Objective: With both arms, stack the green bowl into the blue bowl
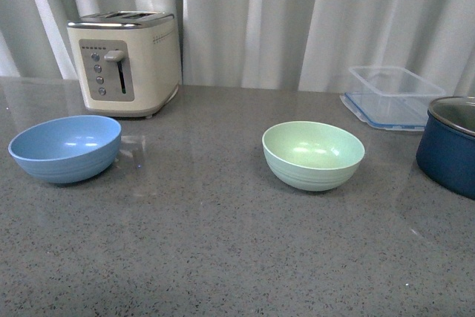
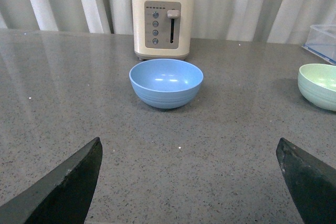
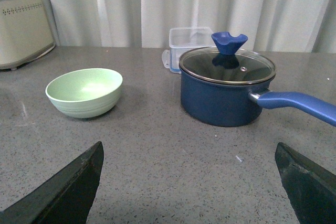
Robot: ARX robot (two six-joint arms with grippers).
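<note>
Grey worktop (image 1: pixel 223 257) in the front view bore the blue bowl (image 1: pixel 65 148) just front-left of the toaster (image 1: pixel 126 61) and the green bowl (image 1: pixel 313 154) well to the toaster's right, while the left wrist view showed the left claw (image 2: pixel 189 148) wide and empty, and the right wrist view showed the right claw (image 3: pixel 189 149) wide and empty too.

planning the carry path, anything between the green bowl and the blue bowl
Nothing. In the front view only bare grey countertop runs between the blue bowl and the green bowl; the toaster stands further back, off that line.
</note>
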